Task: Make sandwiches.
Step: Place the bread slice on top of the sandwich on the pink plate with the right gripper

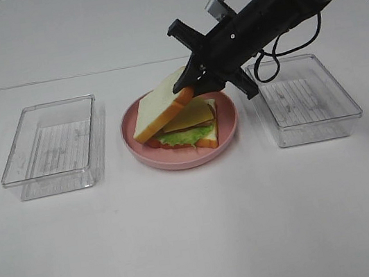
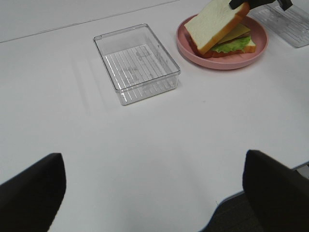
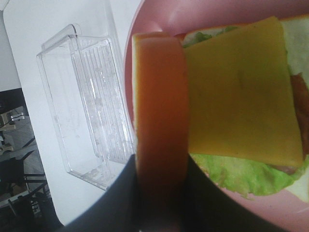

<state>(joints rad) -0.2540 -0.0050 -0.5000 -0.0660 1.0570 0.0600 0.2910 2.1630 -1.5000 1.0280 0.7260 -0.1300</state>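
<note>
Pinching the top bread slice [image 1: 159, 105] in our right gripper [image 1: 189, 85], left gripper [image 2: 154, 193] gaping empty, we are capping the stack [image 1: 190, 129]; next, probably lowering it flat.

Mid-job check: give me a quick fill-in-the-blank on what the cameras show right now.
1. The right gripper is shut on the top slice of ____.
2. The half-built sandwich sits on a ____ plate.
3. The layer showing just under the lifted slice is yellow ____.
4. The clear container on the left side holds ____.

Missing words: bread; pink; cheese; nothing
</note>
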